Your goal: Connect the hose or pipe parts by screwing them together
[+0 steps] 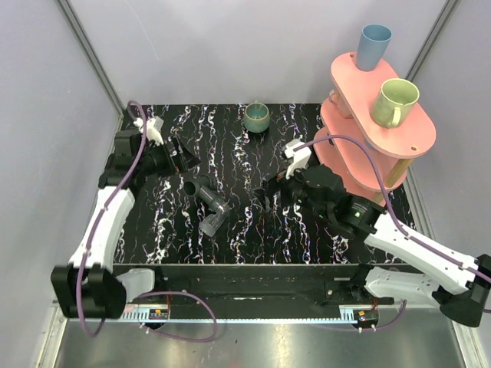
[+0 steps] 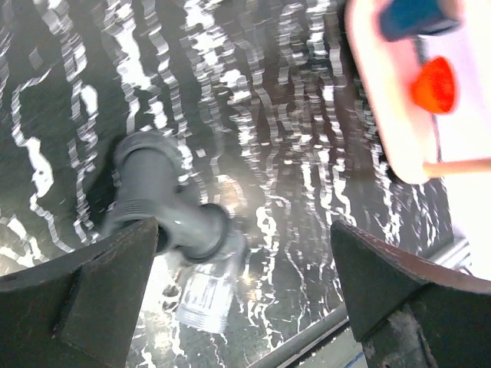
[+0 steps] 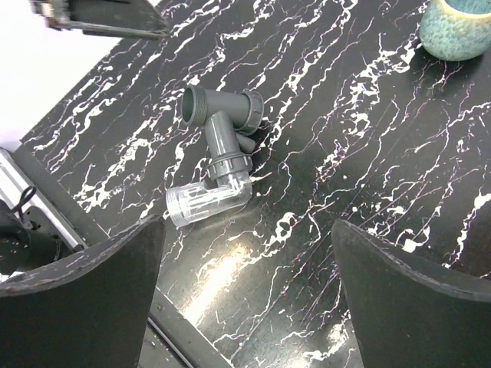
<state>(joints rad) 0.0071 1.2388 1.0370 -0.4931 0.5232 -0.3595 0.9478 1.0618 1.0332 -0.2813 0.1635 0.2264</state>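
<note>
The dark grey pipe fitting (image 1: 201, 190) lies on the black marbled table (image 1: 307, 230), left of centre. The clear threaded connector (image 1: 212, 223) sits at its near end and the two look joined. My left gripper (image 1: 184, 157) hovers open just behind and left of them, touching nothing. The left wrist view has the grey fitting (image 2: 157, 192) and clear connector (image 2: 207, 291) beside the left finger, with the gripper (image 2: 244, 230) holding nothing. My right gripper (image 1: 268, 192) stands open to their right. From that wrist the fitting (image 3: 222, 130) and connector (image 3: 203, 203) lie ahead of the open gripper (image 3: 249, 226).
A small green cup (image 1: 256, 116) stands at the back of the table, also in the right wrist view (image 3: 460, 27). A pink three-tier rack (image 1: 406, 142) at the right carries a blue cup (image 1: 374, 46) and a green mug (image 1: 393, 101). The table's front edge (image 1: 253, 266) is close to the connector.
</note>
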